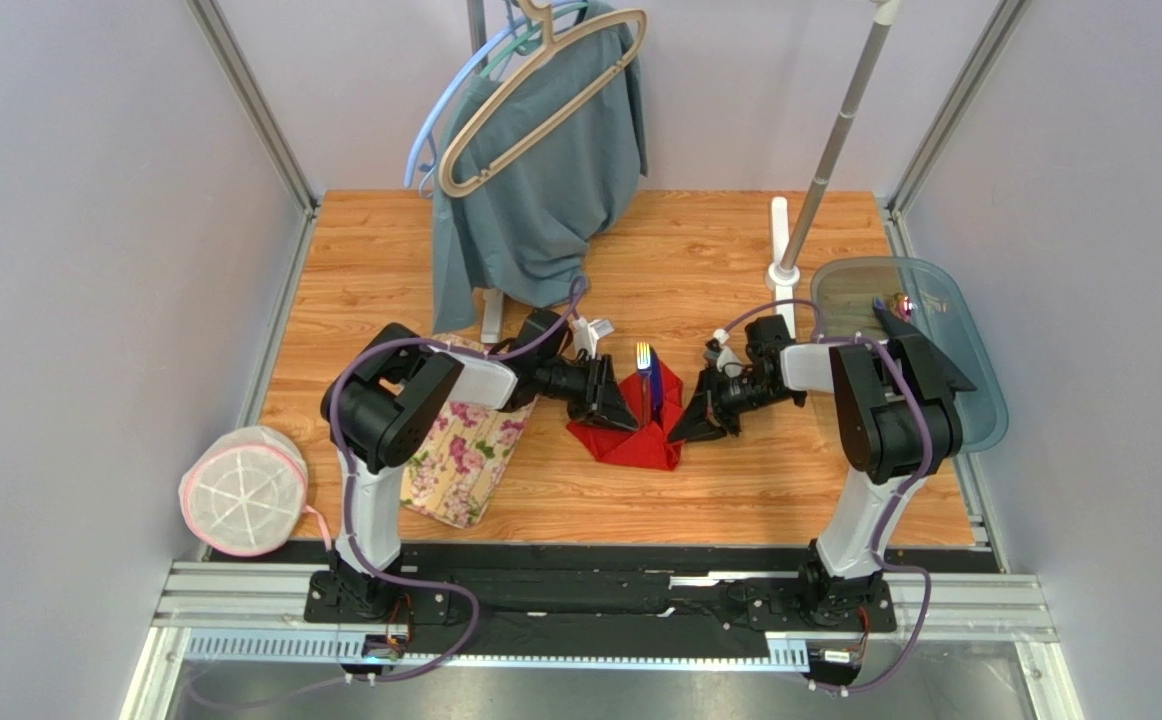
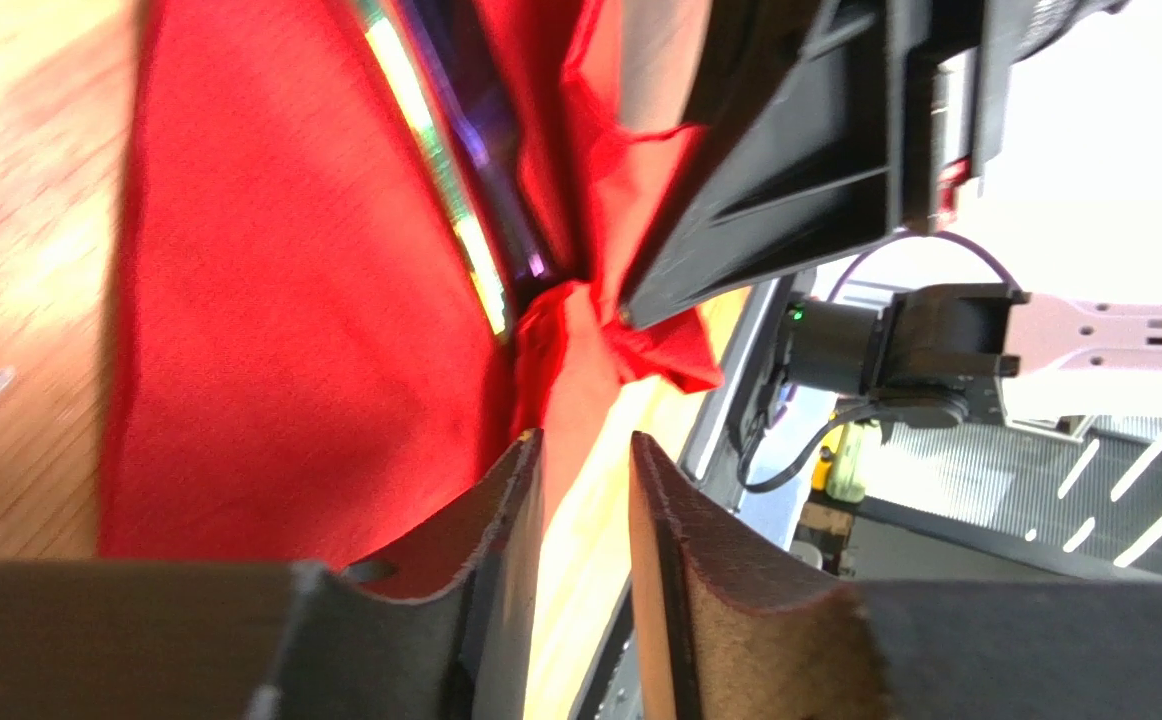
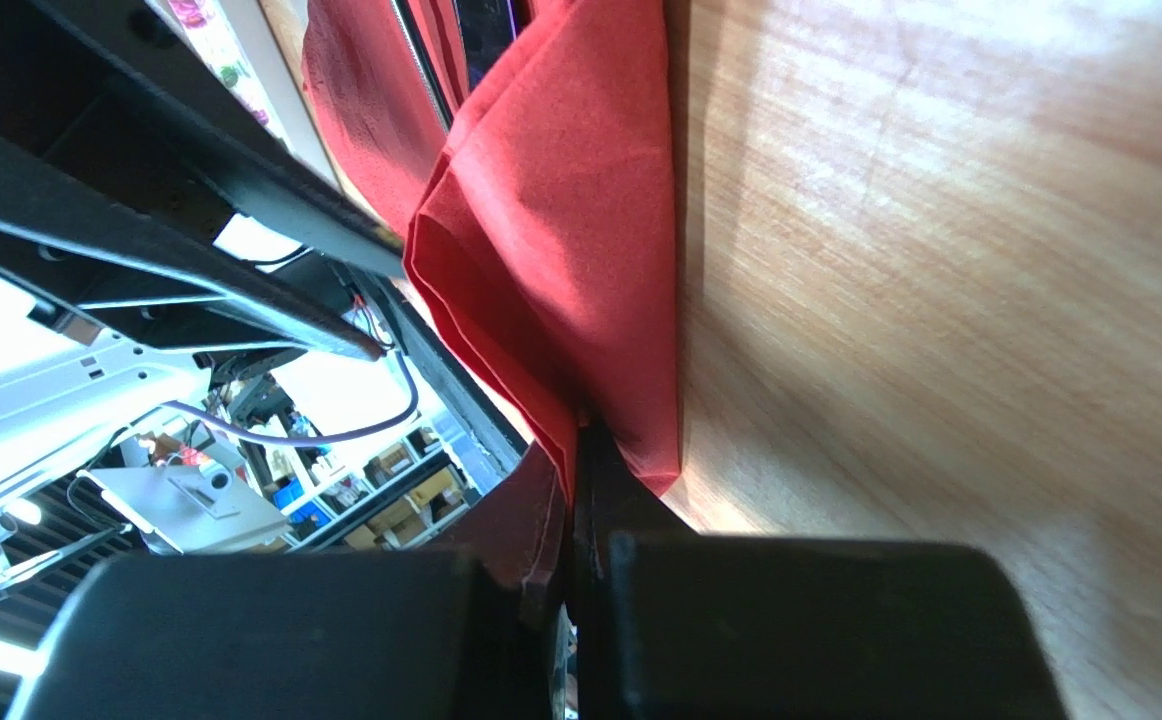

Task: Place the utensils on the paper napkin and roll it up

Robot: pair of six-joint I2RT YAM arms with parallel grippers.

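The red paper napkin point(image 1: 640, 444) lies crumpled at the table's middle, its sides lifted around the utensils point(image 1: 646, 371); a yellow fork tip and a blue piece stick out at its far end. My left gripper point(image 1: 613, 408) is at the napkin's left side. In the left wrist view the jaws point(image 2: 587, 450) stand narrowly apart, with the napkin's point(image 2: 287, 300) edge at the fingertips and nothing pinched. Yellow-green and purple utensils point(image 2: 460, 210) lie in the fold. My right gripper point(image 1: 688, 425) is shut on the napkin's point(image 3: 572, 225) folded right edge, seen in the right wrist view point(image 3: 580, 438).
A cream floral mat point(image 1: 460, 450) lies left of the napkin, under the left arm. A grey-green garment point(image 1: 542, 195) on a beige hanger point(image 1: 542, 90) hangs at the back. A grey tray point(image 1: 918, 300) is at the right, a pole stand point(image 1: 786, 248) behind, and a white round mesh object point(image 1: 246, 491) at the front left.
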